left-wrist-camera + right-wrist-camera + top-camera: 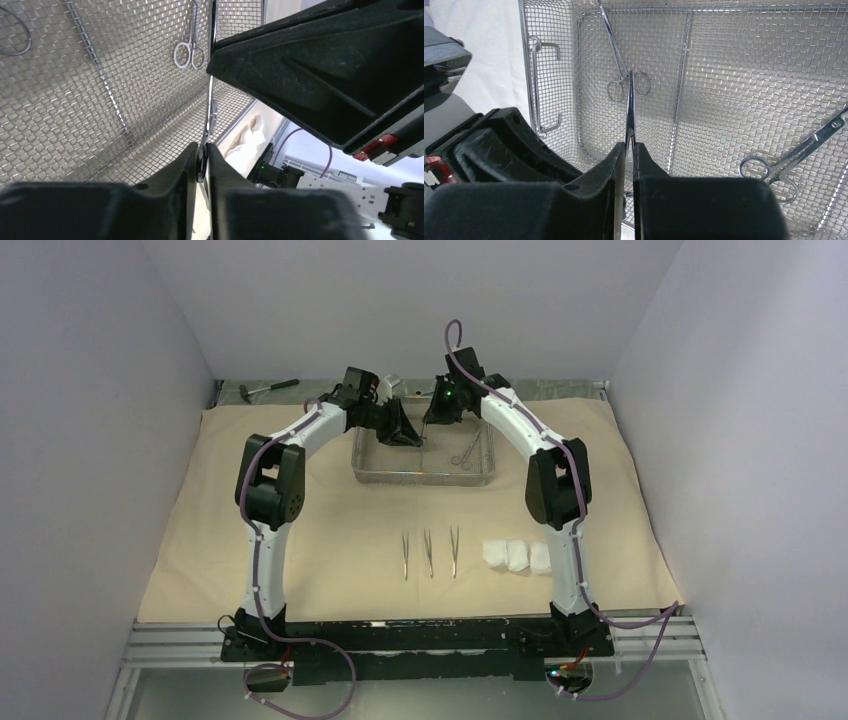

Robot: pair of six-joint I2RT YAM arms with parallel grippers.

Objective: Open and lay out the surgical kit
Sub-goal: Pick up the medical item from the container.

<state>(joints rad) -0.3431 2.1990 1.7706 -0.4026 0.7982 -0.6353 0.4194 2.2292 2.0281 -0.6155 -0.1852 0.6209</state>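
The steel mesh tray stands at the back middle of the tan wrap sheet. Both grippers hover over the tray. My left gripper is shut on a thin silver clamp, seen edge-on. My right gripper is shut on the same clamp. Two more ring-handled clamps lie in the tray. Three tweezers and three white gauze pads lie in a row on the sheet in front of the tray.
A dark-handled hammer lies off the sheet at the back left. A pale part of my left gripper shows near the tray's far wall. White walls close in the left, right and back sides.
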